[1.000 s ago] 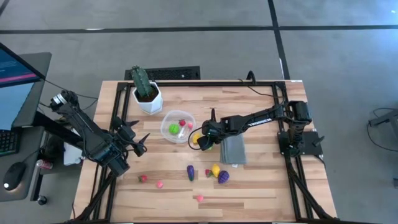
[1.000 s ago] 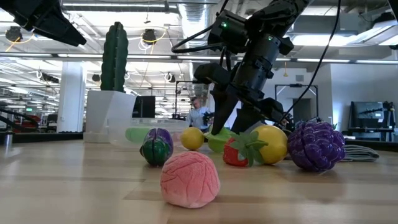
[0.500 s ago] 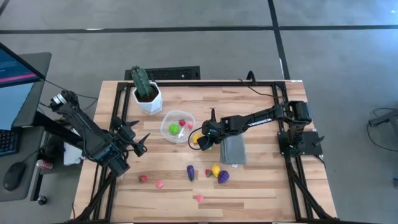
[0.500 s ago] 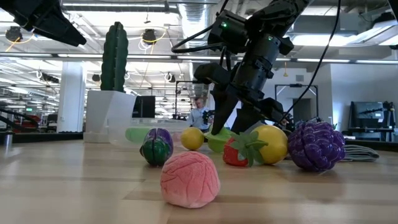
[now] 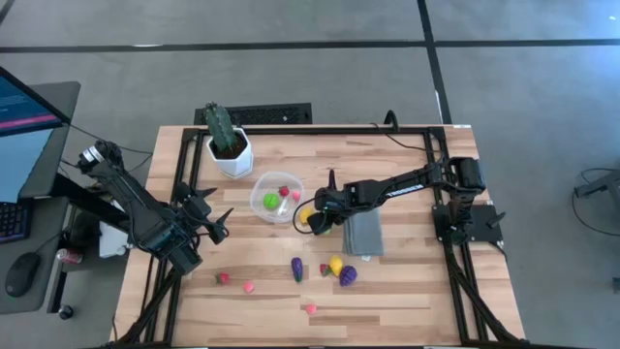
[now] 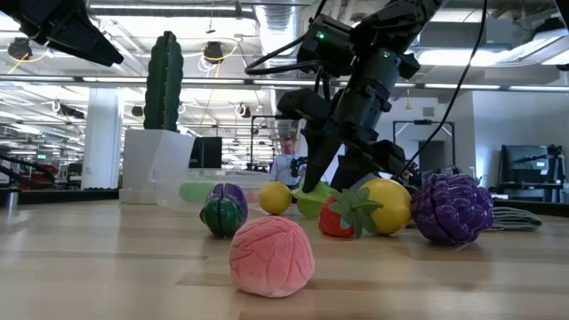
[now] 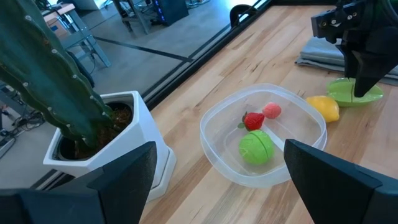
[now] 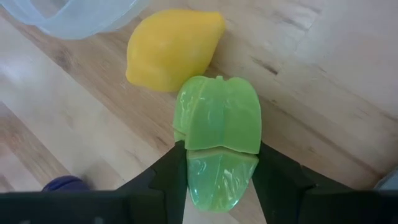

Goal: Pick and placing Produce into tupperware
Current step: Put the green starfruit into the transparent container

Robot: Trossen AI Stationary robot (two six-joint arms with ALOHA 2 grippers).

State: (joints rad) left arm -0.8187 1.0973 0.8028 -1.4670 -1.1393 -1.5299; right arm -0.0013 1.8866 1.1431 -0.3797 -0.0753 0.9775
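The clear round tupperware (image 5: 275, 197) (image 7: 261, 134) holds a green, a red and a pink toy. Just to its right, my right gripper (image 5: 318, 222) (image 8: 217, 177) is shut on a light-green toy vegetable (image 8: 217, 121) next to a yellow lemon (image 5: 305, 217) (image 8: 171, 50). More produce lies nearer the front edge: a purple piece (image 5: 297, 268), a yellow one (image 5: 335, 264), a purple berry (image 5: 347, 276), two red ones (image 5: 223, 278) and two pink ones (image 5: 248, 287) (image 5: 311, 309). My left gripper (image 5: 218, 221) (image 7: 217, 186) is open, held above the table's left side. My right gripper pinches the light-green toy vegetable at its nearer end (image 8: 214, 168) between the two fingers (image 8: 171, 177), coming from above and slanting down. The toy sits at table level beside the lemon (image 7: 323, 107); whether it is lifted clear, I cannot tell.
A tall green cactus in a white pot (image 5: 228, 145) stands at the far left, close behind the tupperware. A flat grey cloth (image 5: 364, 235) lies just right of my right gripper. Black frame rails run along the table's left and right edges.
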